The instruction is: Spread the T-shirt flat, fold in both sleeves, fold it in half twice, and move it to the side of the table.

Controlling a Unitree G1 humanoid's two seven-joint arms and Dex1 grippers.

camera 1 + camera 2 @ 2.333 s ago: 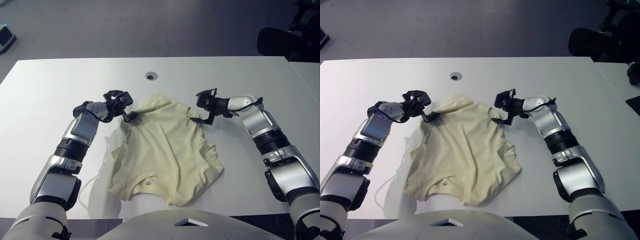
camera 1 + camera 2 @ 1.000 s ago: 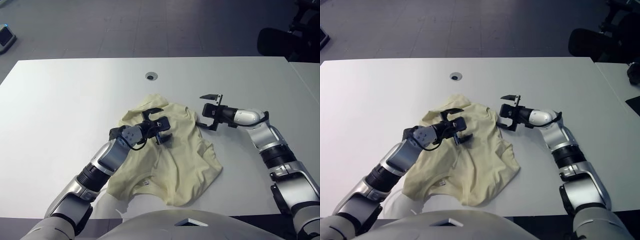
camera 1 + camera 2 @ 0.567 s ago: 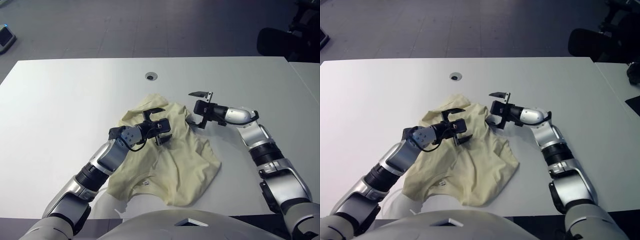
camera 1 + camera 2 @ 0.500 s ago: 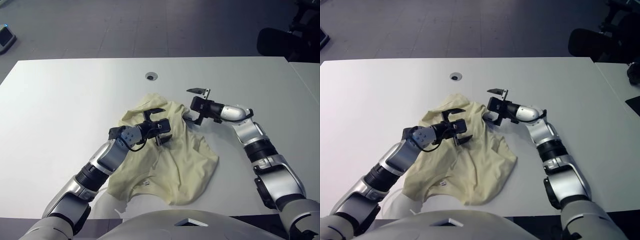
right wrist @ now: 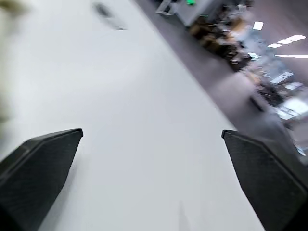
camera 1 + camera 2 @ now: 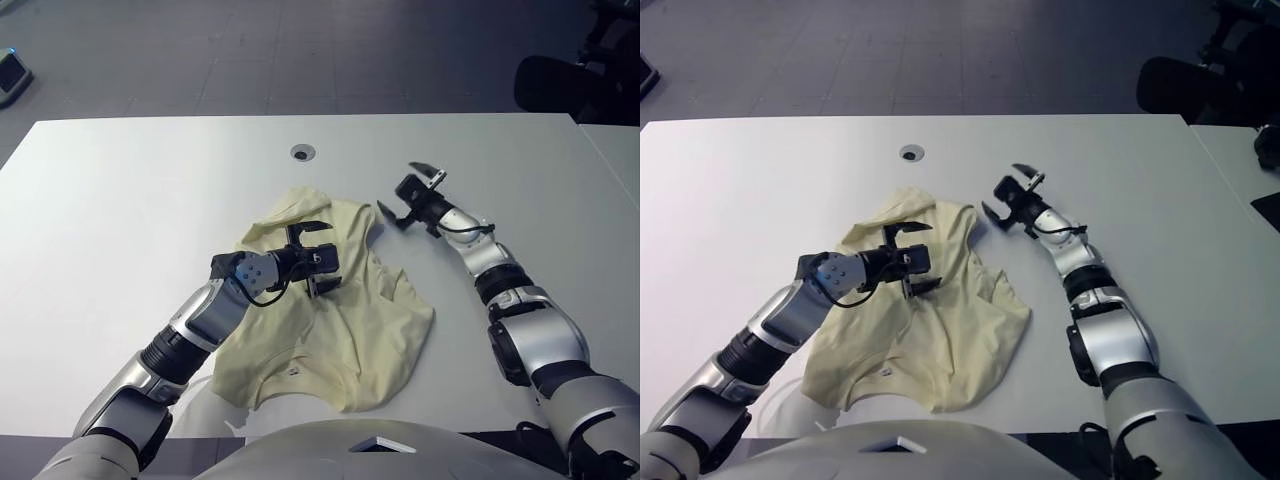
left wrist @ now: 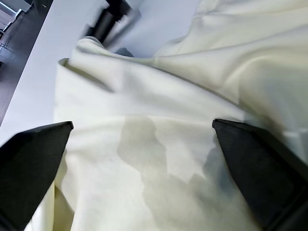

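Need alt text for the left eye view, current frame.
A crumpled cream T-shirt lies on a white table, not yet spread flat. The left gripper is open over the shirt's middle; the right gripper is open over bare table beside the shirt's far right corner.

The left arm (image 6: 190, 325) is angling forward and inward, its left gripper (image 6: 319, 258) holding both fingers wide apart. The right arm (image 6: 497, 285) is stretching ahead, its right gripper (image 6: 406, 192) likewise gaping, tilted.
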